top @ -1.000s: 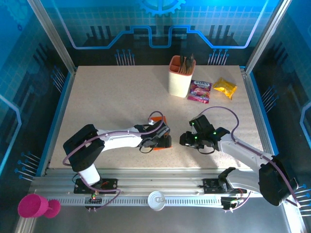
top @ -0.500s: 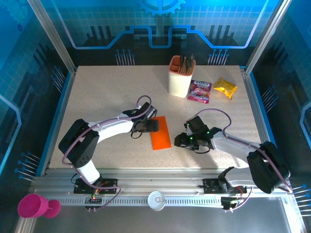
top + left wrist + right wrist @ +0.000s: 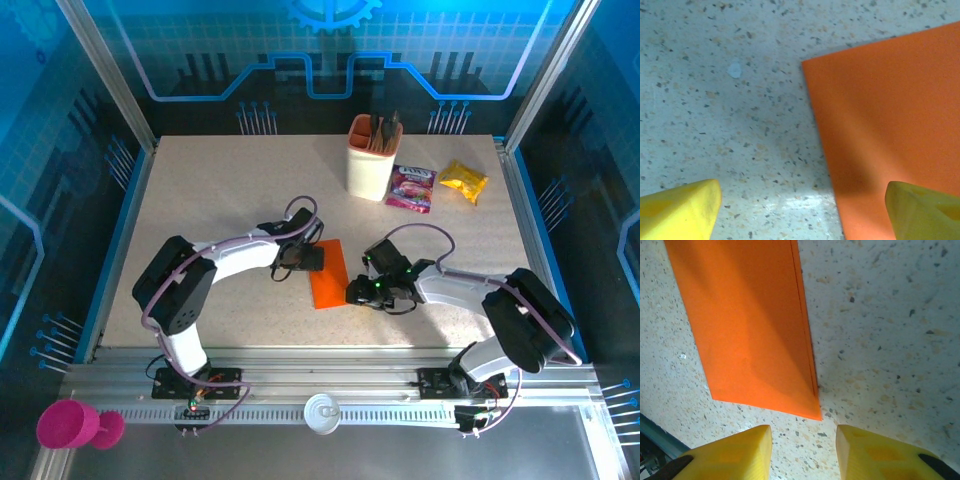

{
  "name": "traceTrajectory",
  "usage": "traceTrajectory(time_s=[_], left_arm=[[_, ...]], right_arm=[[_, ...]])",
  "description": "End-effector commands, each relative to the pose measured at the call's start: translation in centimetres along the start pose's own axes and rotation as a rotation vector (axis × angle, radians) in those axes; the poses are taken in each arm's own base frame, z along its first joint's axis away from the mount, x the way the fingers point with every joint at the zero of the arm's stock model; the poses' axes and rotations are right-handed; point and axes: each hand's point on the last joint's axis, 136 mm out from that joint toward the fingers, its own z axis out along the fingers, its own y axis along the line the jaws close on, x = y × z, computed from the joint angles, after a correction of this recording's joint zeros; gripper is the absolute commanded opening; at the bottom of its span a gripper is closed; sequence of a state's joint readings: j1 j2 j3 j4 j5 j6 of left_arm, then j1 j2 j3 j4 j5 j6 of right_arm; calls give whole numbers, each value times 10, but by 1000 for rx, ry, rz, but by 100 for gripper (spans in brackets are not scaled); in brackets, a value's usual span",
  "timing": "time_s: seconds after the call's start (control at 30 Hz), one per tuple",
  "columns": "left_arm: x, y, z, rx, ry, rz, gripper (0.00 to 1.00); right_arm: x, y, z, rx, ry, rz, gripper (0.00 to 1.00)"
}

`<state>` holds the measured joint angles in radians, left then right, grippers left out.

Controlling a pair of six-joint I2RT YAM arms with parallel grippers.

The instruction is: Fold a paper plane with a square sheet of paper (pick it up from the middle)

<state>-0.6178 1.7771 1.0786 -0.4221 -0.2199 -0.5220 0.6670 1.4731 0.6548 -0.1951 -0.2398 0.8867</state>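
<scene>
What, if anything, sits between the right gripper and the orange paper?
Nothing visible: bare speckled tabletop lies between the right gripper and the near corner of the folded orange paper.

Both arms carry glossy white link shells between matte black joint housings. A thin lilac cable runs along each arm and loops free just behind its gripper. The left gripper (image 3: pixel 312 257) is a black unit, and its blunt wedge-shaped plastic fingertips (image 3: pixel 680 212) are bright yellow. The right gripper (image 3: pixel 353 293) matches, with both of its yellow fingertips (image 3: pixel 727 457) showing a dark patch at a lower corner. Small green lights glow on the black housing directly behind the right gripper.
</scene>
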Motion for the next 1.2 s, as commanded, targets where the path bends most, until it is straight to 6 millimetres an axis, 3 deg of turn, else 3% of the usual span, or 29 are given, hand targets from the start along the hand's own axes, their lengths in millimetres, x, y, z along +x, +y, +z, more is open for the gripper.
traceTrajectory(time_s=[0.0,0.73,1.17], left_arm=[[-1,10,6,-41,12,8,85],[25,19,34,-39,71,0,85],[32,21,39,-36,82,-4,85]], right_arm=[[-5,10,2,-9,-11,-7,38],[-8,17,15,-3,18,-12,32],[-4,1,2,60,-18,-13,35]])
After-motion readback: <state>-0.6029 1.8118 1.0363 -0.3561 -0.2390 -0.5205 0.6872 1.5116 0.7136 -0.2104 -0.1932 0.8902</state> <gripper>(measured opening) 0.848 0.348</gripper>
